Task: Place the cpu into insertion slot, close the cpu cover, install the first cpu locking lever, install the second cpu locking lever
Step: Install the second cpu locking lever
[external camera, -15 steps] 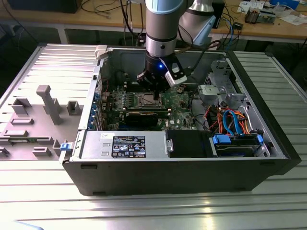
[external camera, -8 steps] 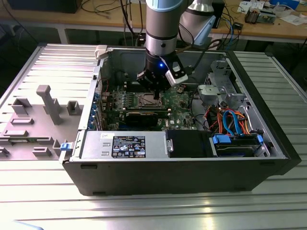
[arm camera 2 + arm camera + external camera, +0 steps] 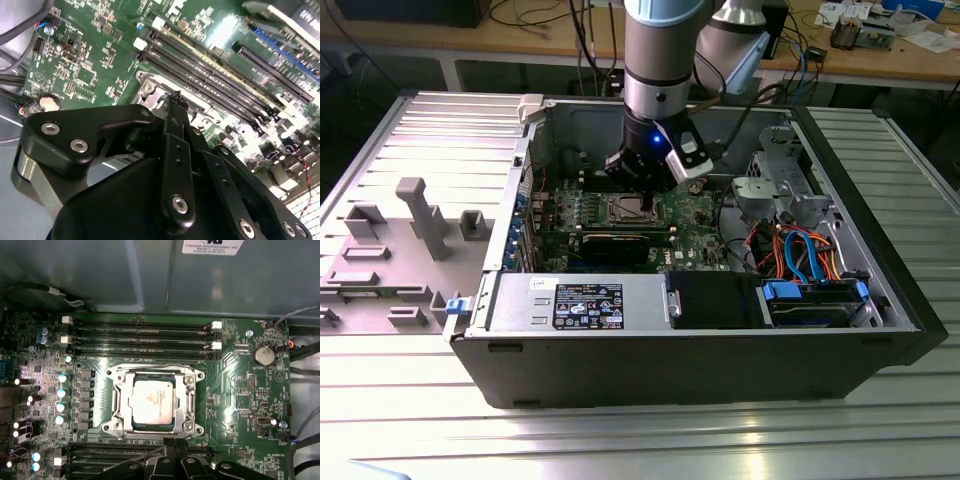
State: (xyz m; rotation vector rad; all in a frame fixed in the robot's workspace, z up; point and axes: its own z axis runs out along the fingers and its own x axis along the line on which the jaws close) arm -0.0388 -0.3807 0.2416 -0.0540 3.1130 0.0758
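Inside the insertion slot [image 3: 153,402] sits the cpu [image 3: 152,401]; gripper [image 3: 173,446] just beside—jaws pressed together, tips fully in view.

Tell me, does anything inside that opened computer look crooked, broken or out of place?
Nothing stands out. The cpu sits flat and square in the insertion slot, framed by the cpu cover, with the end effector just beside it.

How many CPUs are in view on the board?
1. The cpu lies in the slot, between memory slots; the hand hides some board.
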